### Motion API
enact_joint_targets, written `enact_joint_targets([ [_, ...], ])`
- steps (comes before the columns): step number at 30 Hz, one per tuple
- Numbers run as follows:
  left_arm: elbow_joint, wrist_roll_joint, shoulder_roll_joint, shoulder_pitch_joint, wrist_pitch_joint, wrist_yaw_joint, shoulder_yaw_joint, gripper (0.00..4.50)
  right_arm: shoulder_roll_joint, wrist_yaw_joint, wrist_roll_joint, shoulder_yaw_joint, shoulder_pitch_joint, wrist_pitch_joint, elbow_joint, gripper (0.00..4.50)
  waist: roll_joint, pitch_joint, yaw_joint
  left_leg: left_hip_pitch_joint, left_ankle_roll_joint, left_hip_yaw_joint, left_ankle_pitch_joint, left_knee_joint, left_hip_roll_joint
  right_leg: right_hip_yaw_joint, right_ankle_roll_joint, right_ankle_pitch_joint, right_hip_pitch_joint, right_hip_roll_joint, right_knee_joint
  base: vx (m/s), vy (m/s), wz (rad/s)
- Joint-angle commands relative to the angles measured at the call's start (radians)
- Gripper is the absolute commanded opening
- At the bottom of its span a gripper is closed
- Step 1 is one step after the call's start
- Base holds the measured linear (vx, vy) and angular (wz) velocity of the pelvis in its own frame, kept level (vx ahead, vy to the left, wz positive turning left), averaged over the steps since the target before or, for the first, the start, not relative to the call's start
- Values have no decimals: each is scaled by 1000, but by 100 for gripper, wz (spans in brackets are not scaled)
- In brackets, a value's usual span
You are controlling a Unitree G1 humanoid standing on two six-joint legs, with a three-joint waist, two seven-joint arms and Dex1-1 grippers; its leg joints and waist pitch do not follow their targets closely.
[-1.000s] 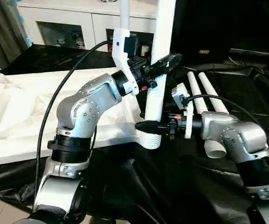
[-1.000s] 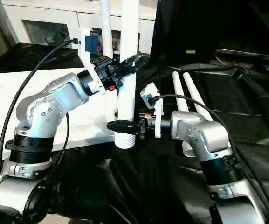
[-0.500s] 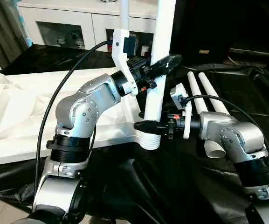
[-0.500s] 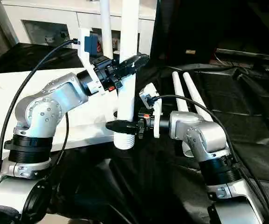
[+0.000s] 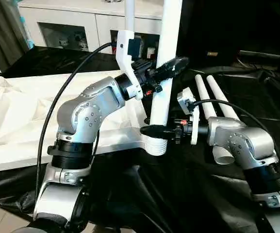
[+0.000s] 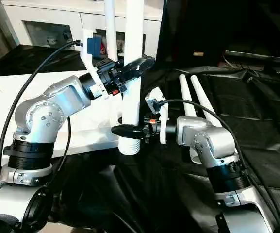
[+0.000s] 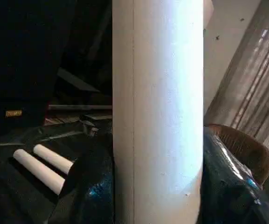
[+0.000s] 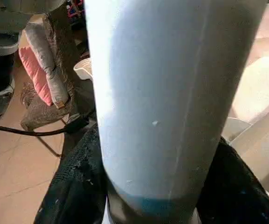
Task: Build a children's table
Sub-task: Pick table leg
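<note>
Leg axis: upright leg (image 5: 166, 63), foot at corner of tabletop (image 5: 18, 116).
Left pincer (image 5: 171, 65): clamped high on leg.
Right pincer (image 5: 154, 131): nearer socket, closed around leg base.

We see our left gripper (image 5: 171, 66) clamped around an upright white leg (image 5: 165, 73), and lower down our right gripper (image 5: 154, 131) closed on the same leg just above its ribbed end (image 5: 154, 146). The leg stands at the corner of the upturned tabletop (image 5: 28, 116). Two spare legs (image 5: 216, 104) lie side by side on black cloth (image 5: 178, 194). A white cabinet (image 5: 81, 24) stands behind.
</note>
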Motion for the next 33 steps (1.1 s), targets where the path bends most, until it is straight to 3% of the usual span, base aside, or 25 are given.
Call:
enact_joint_targets([
  [1,27,-1,-12,-20,6,31,16,212,-4,-8,-10,-9,-7,-15,5,193,-14,-94,3,23,-6,-13,-180,-63,43,39,-198,-204,51,-58,-72,0,0,0],
  [2,34,-15,-13,-22,14,25,24,247,-1,-8,-11,-9,-5,-21,5,192,-14,-93,4,23,-7,-12,-185,-63,42,38,-197,-214,51,-59,-74,0,0,0],
  [5,17,-13,-10,-12,-5,4,14,252,10,-9,-11,-16,0,-43,5,191,-10,-94,5,23,-12,-15,-192,-65,43,38,-190,-225,50,-59,-74,0,0,0],
  [7,15,-1,-26,-6,-51,20,24,282,27,-22,-3,-34,2,-55,7,191,-11,-94,5,22,-11,-15,-192,-65,43,38,-190,-215,51,-60,-74,0,0,0],
  [11,35,-80,-113,5,-175,32,134,293,59,-56,7,-62,6,-72,14,191,-11,-95,7,22,-6,-14,-188,-64,44,38,-212,-185,53,-61,-74,0,0,0],
  [14,41,-196,-149,6,-160,54,237,293,87,-93,1,-82,14,-98,19,191,-10,-95,8,20,-5,-14,-197,-63,42,36,-228,-175,53,-60,-71,0,0,0],
  [16,39,-240,-133,16,-153,26,267,293,107,-133,-8,-100,15,-128,34,191,-10,-95,7,22,-4,-13,-203,-63,41,36,-227,-189,51,-59,-72,0,0,0],
  [18,37,-231,-122,22,-153,17,262,293,111,-140,-12,-105,15,-137,38,191,-8,-94,5,24,-10,-14,-219,-66,42,36,-212,-223,49,-58,-75,0,0,0],
  [19,32,-212,-105,31,-154,0,248,293,117,-150,-18,-110,15,-150,44,191,-7,-93,6,27,-14,-15,-228,-67,43,37,-198,-239,47,-57,-77,0,0,0],
  [20,16,-119,-25,67,-161,-76,169,293,126,-190,-57,-117,13,-207,67,191,-9,-93,5,26,-17,-16,-230,-70,44,37,-182,-250,47,-58,-78,0,0,0],
  [22,-3,21,97,120,-202,-199,40,293,128,-248,-117,-117,8,-281,101,191,-2,-93,4,30,-33,-22,-242,-78,48,38,-139,-295,39,-59,-80,0,0,0],
  [23,-5,40,121,130,-207,-224,19,293,127,-257,-130,-115,8,-298,107,191,-4,-91,-2,31,-48,-18,-246,-80,47,41,-123,-299,37,-55,-78,0,0,0],
  [24,4,96,186,155,-230,-273,-29,293,130,-271,-140,-127,9,-335,125,191,1,-93,2,34,-56,-21,-250,-80,47,40,-119,-303,36,-58,-78,0,0,0],
  [26,22,151,251,177,-263,-308,-70,293,144,-264,-138,-151,16,-417,139,191,2,-93,-4,36,-69,-17,-273,-83,47,43,-129,-284,36,-57,-74,0,0,0],
  [28,40,220,333,203,-316,-382,-143,293,131,-286,-176,-140,30,-459,135,191,1,-91,-5,33,-65,-18,-265,-84,46,42,-139,-251,36,-55,-73,0,0,0],
  [33,47,302,431,248,-379,-499,-249,293,124,-314,-188,-146,47,-453,141,191,5,-92,-12,34,-59,-14,-264,-83,45,43,-176,-218,38,-56,-66,0,0,0],
])
